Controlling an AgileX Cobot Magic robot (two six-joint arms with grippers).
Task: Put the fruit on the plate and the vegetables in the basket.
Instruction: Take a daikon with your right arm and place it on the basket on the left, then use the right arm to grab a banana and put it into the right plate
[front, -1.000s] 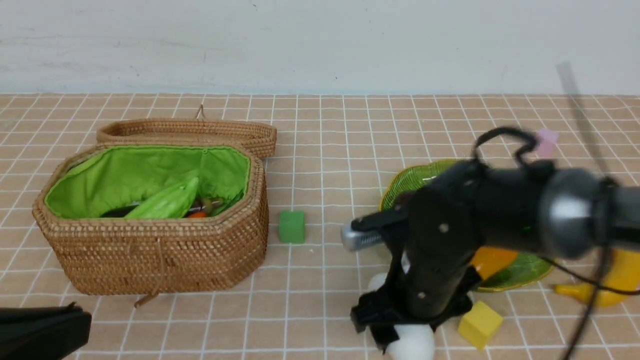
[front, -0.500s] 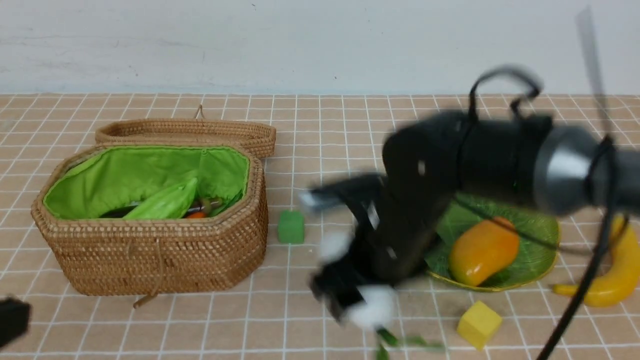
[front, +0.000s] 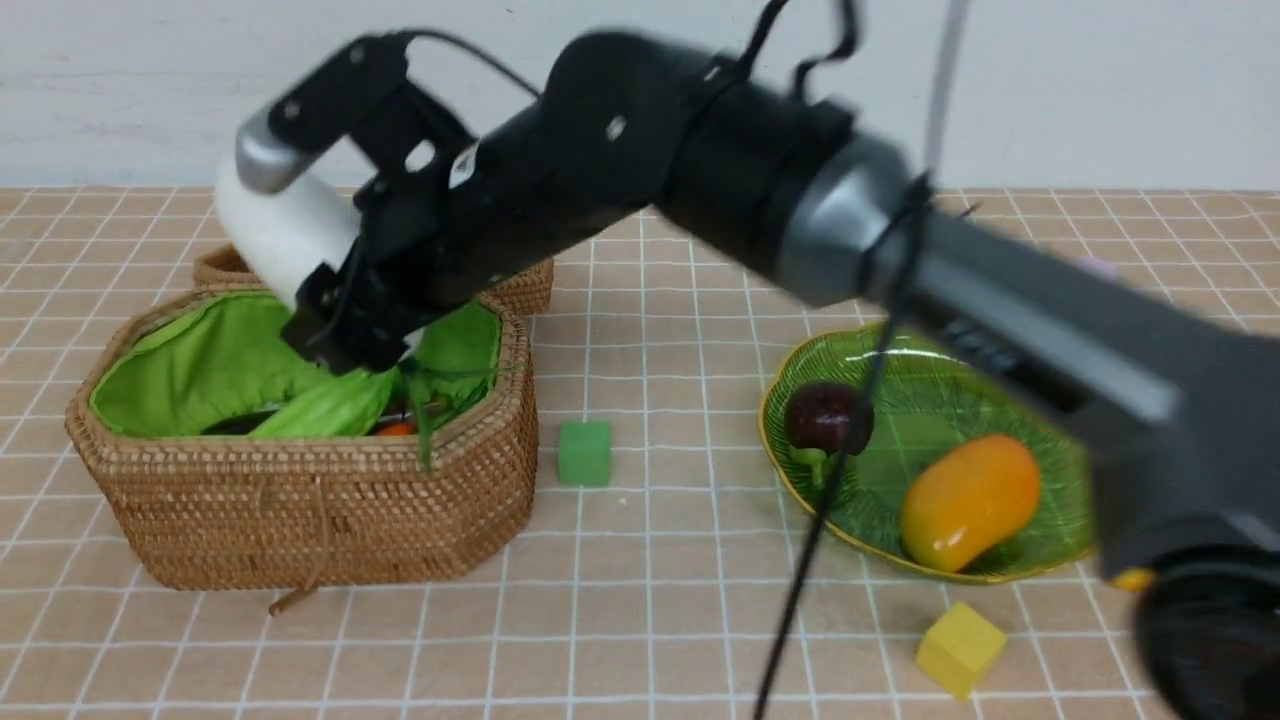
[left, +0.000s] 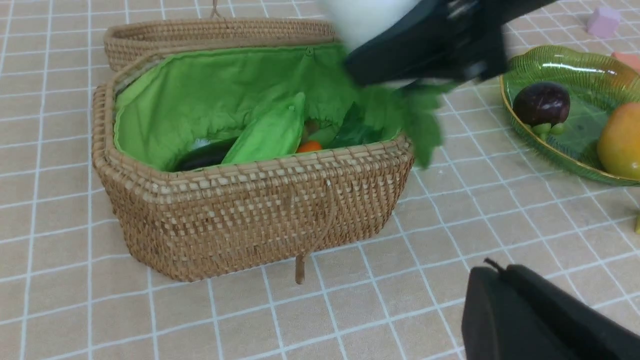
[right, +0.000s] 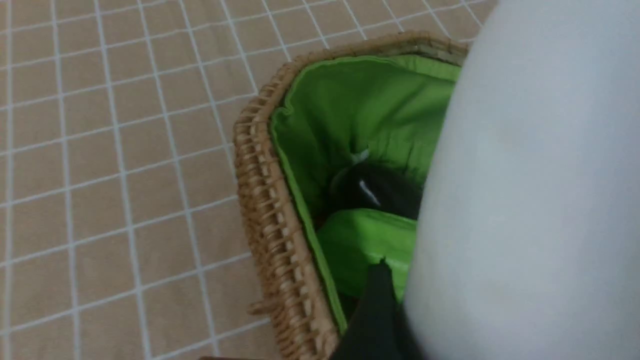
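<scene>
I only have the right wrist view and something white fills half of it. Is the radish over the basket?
Observer: Yes. The right gripper holds the radish above the open basket, leaves dangling by its rim.
Operator: What's on the plate?
Observer: The mangosteen and the mango lie on the plate.
Operator: Anything loose between the two?
Observer: A green cube sits between basket and plate.

Right tool (front: 312, 272) with white radish (front: 268, 228), up from beside the plate (front: 792, 372) to above the basket (front: 300, 505).
</scene>
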